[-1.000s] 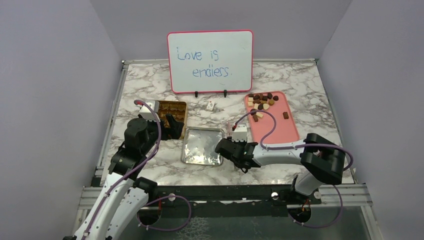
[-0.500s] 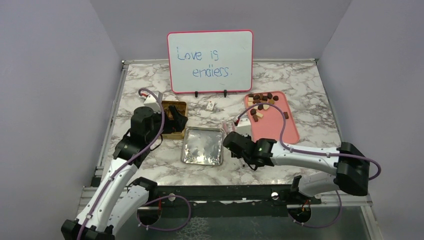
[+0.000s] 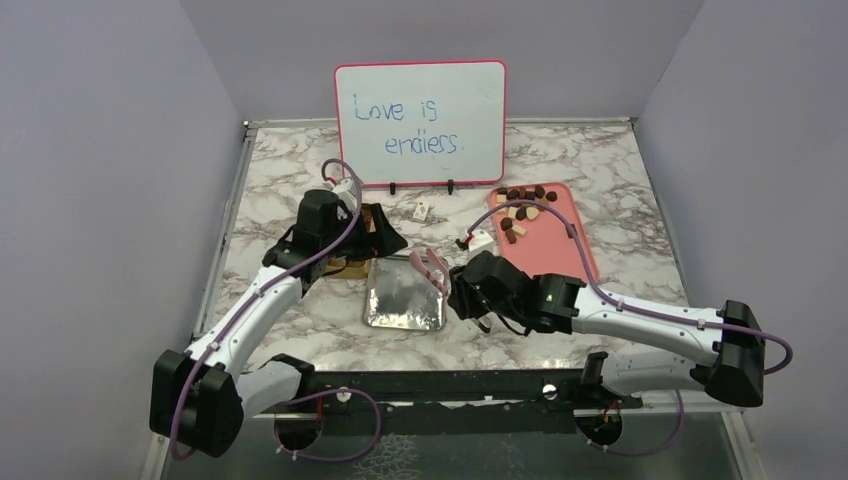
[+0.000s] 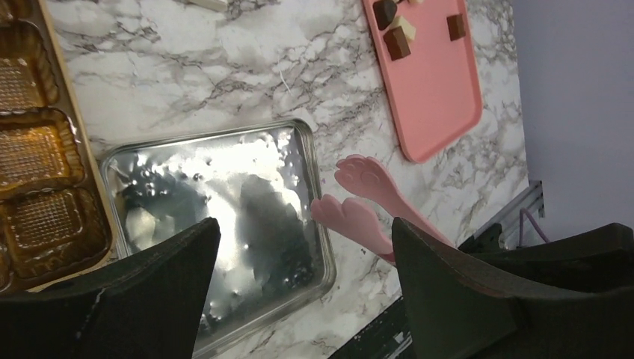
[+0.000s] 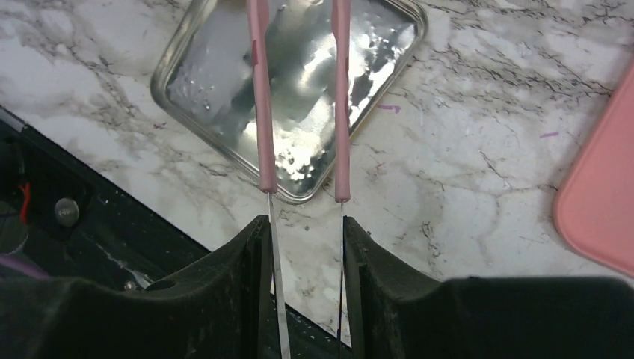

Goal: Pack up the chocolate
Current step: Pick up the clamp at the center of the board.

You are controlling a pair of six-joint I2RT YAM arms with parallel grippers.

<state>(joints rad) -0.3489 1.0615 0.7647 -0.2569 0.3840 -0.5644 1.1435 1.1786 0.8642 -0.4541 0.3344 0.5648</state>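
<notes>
The chocolate pieces [image 3: 520,205], dark brown, lighter brown and cream-white, lie at the far end of the pink tray [image 3: 555,262]; a few show in the left wrist view [image 4: 396,39]. The gold tin [image 4: 34,149] with empty moulded cells sits left of its silver lid [image 3: 405,297]. My left gripper [image 3: 385,240] hovers open and empty above the tin and lid [image 4: 217,224]. My right gripper [image 5: 304,228] is shut on the metal arms of pink tongs [image 3: 435,268], whose tips [image 4: 359,198] hang open over the lid's right edge.
A whiteboard [image 3: 420,123] reading "Love is endless" stands at the back. A small white tag card [image 3: 422,211] lies in front of it. The table's near edge and black rail [image 5: 90,239] run just in front of the lid.
My left arm has swung right and forward, over the tin toward the lid. My right arm has stretched out and lifted the tongs, tips now at the lid's right edge.
</notes>
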